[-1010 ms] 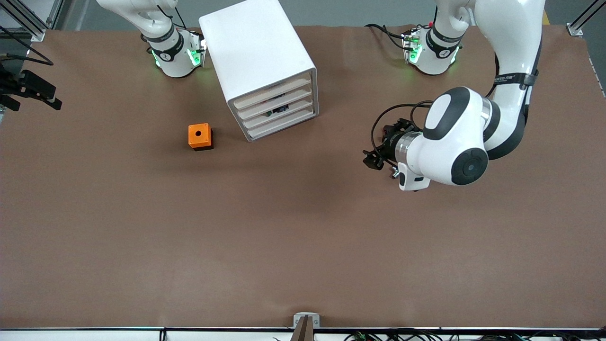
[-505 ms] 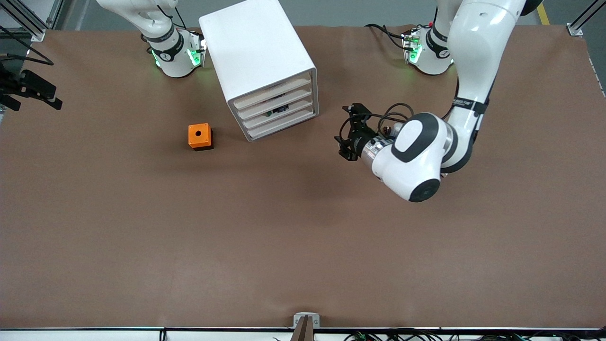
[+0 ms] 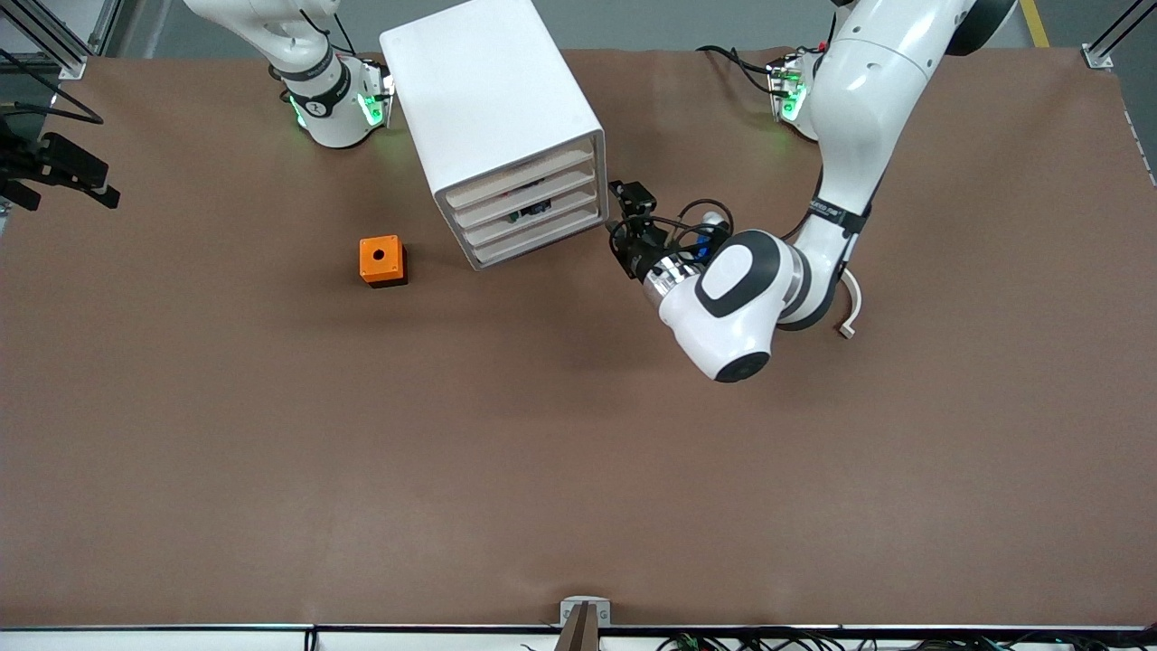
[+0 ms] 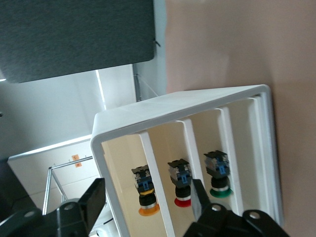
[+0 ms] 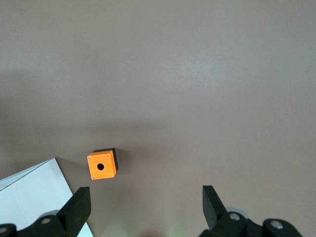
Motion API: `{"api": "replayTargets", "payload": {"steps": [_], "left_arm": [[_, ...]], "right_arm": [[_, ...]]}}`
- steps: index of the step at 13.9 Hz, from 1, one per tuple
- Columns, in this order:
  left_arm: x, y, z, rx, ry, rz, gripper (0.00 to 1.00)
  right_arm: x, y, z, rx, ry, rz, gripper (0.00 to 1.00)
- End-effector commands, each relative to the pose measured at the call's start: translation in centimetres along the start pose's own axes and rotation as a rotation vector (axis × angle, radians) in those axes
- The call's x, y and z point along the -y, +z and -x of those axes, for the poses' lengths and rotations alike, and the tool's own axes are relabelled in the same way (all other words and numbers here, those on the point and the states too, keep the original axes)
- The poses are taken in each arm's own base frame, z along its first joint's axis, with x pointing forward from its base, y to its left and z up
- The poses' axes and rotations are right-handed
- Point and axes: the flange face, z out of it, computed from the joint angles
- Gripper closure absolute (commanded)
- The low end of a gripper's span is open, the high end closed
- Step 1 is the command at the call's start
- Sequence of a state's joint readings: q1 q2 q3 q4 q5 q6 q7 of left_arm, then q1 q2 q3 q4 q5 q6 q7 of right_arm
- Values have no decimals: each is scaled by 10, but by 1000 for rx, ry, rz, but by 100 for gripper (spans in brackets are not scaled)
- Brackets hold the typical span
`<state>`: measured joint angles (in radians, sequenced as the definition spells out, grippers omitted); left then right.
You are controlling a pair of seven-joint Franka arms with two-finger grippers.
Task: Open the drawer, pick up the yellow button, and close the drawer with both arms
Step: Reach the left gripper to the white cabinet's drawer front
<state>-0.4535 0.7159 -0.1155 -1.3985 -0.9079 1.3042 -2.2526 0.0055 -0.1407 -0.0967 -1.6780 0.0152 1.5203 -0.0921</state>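
While the right gripper waits high over the table with jaws apart, looking down on the orange cube, the left gripper is held well above the table in front of the white cabinet, close to its drawer fronts, jaws spread wide.

All four drawers look shut in the front view. The left wrist view shows through the fronts: three push buttons, one per drawer, caps orange-yellow, red, green. The button we want is the orange-yellow one, black body, blue rear block. Its drawer is an end one of the stack; I can't tell top from bottom.

Handling, my read:
- Drawer: light thin plastic, smooth plain front, no handle visible. Catch the front lip and pull straight. The cabinet may slide, so brace it with the other arm.
- Button: tiny, light, rigid. The round cap is likely slippery and could roll, so pinch the flat sides of the black body.
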Motion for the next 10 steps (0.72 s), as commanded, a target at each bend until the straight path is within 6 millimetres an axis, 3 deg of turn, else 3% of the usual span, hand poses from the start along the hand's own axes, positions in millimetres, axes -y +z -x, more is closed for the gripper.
{"api": "replayTargets", "payload": {"steps": [1,4,10], "left_arm": [[-11,20,8,-10,-50,-60,38],[-27,41,13,-5,-95,-113,40],[-21,80,28,-26,-95,-170,40]], "right_arm": [[0,-2,8,-5,-10,0,0],[-1,-3,8,-6,-9,0,0],[-2,-3,8,-6,-7,0,0]]}}
